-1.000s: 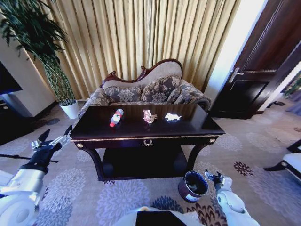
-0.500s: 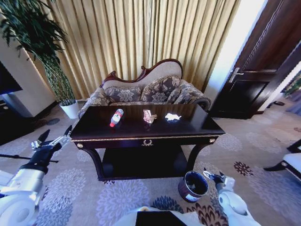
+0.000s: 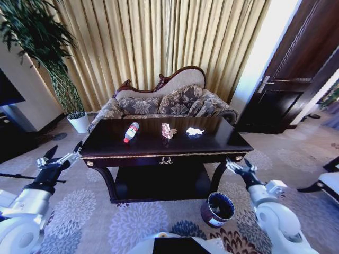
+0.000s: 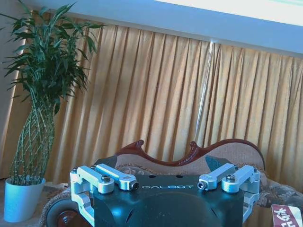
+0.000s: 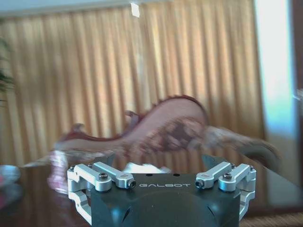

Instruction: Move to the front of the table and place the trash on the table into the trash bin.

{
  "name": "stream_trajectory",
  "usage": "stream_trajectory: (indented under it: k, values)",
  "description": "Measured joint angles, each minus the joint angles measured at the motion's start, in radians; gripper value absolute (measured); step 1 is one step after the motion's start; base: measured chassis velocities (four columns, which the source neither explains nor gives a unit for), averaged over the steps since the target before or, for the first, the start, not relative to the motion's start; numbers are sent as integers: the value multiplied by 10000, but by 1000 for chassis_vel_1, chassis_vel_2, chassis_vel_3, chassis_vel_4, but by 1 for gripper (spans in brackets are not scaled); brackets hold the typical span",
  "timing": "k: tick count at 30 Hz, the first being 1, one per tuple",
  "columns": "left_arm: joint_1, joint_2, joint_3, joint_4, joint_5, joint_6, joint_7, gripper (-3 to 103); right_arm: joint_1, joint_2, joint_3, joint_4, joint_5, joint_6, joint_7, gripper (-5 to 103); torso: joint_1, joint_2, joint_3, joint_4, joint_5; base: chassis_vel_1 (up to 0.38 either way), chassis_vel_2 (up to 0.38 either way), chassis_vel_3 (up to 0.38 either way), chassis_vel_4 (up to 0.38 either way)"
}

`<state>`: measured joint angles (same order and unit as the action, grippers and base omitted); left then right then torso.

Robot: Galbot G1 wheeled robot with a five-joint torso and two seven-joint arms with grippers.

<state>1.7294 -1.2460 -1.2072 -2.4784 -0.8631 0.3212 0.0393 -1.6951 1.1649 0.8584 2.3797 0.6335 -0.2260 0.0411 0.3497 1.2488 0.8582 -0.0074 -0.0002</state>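
Dark glossy wood with gold edge trim made up the surface (image 3: 159, 144), standing squarely ahead of the robot in the head view, so the drive-up part of the job looked done and the pick-up part was in hand. Three bits of trash lay in a row along its far half: a clear plastic bottle (image 3: 131, 132) with red cap and label toward the left, a crumpled red-tan snack wrapper (image 3: 168, 130) near the middle, and a crumpled white tissue (image 3: 194, 131) just right of that, each apart from the others. The trash bin (image 3: 217, 209), a small dark bucket with a white label, sat on the carpet by the front right leg. The right tool (image 3: 237, 166) was raised beside the front right corner, above the bin, fingers spread and empty. The left tool (image 3: 57, 159) hung off the front left corner, likewise released and empty. Nothing had yet been grasped. Judged from this, the next move called for a reach over the front edge toward the tissue, the nearest item to the right arm, with care to clear the trim and pinch the soft wad without pushing it away.
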Motion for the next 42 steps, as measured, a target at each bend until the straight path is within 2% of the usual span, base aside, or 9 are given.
stream_trajectory:
  k: [7,20,32,42]
  values:
    - [94,186,29,-125,5,-6,3,100,-610,-398,6,1101,-2,-130,68,100,0,0,0,-3,2,0,0,0,0]
    - [120,281,-6,-215,18,251,-103,100,-230,-885,-141,725,201,-637,373,100,0,-1,0,0,4,0,0,0,0]
    - [115,177,174,-222,68,323,-96,100,-192,-890,-168,642,213,-649,103,100,-1,0,0,-3,3,-29,39,32,-28]
    - [183,152,91,-222,98,389,-101,100,-136,-853,-254,588,187,-622,67,100,4,-2,2,-1,3,-147,136,131,-130]
